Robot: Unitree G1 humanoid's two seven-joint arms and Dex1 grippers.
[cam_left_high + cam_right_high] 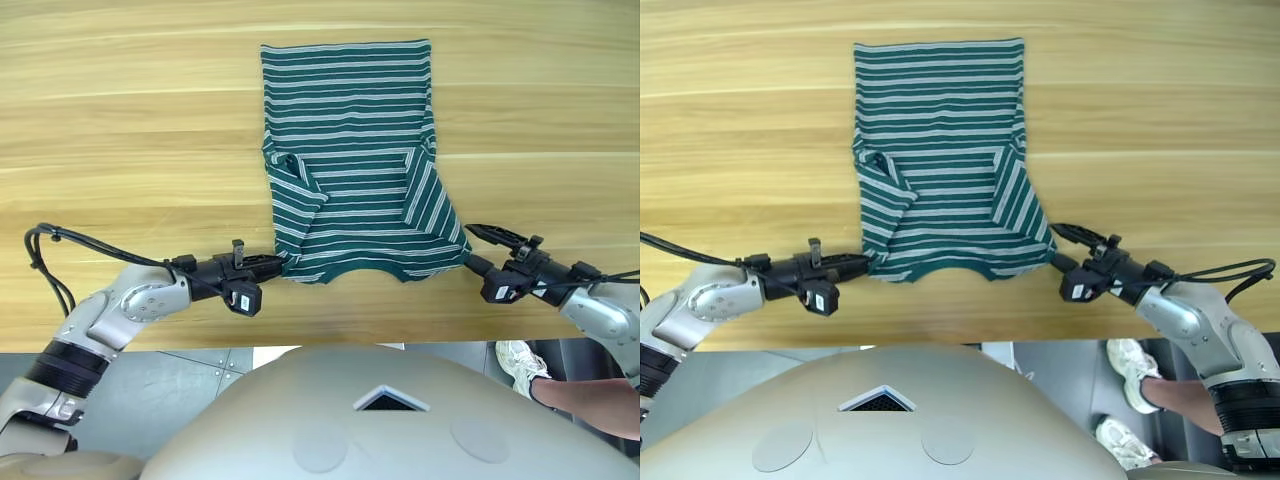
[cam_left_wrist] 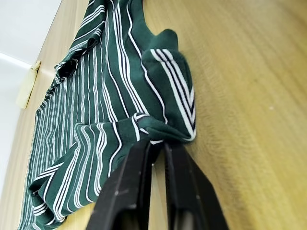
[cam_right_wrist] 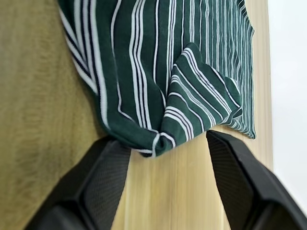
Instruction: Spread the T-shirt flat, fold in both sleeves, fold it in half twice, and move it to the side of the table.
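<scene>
The T-shirt point(image 1: 350, 120), dark green with thin white stripes, lies on the wooden table point(image 1: 120, 120) in the upper centre of the left eye view, running from its straight hem point(image 1: 345, 46) at the top of the frame down to the curved neckline point(image 1: 370, 268) at its lower edge. Both sleeves are turned in over the body: the left sleeve point(image 1: 295, 190) lies as a slanted flap with a small rumple at its top, and the right sleeve point(image 1: 425, 195) lies as a longer, smoother flap. The upper half is flat, and the lower half widens slightly toward the shoulders. At the shirt's lower left corner the left gripper point(image 1: 278, 263) lies low over the table, its two black fingers point(image 2: 139, 167) pressed close together with a bunched fold of the striped cloth pinched between them. At the lower right corner the right gripper point(image 1: 470, 247) is spread wide, one finger on each side of the shoulder corner. In the right wrist view that corner sits in the gap between the two fingers point(image 3: 105, 172), neither of which presses on it.
</scene>
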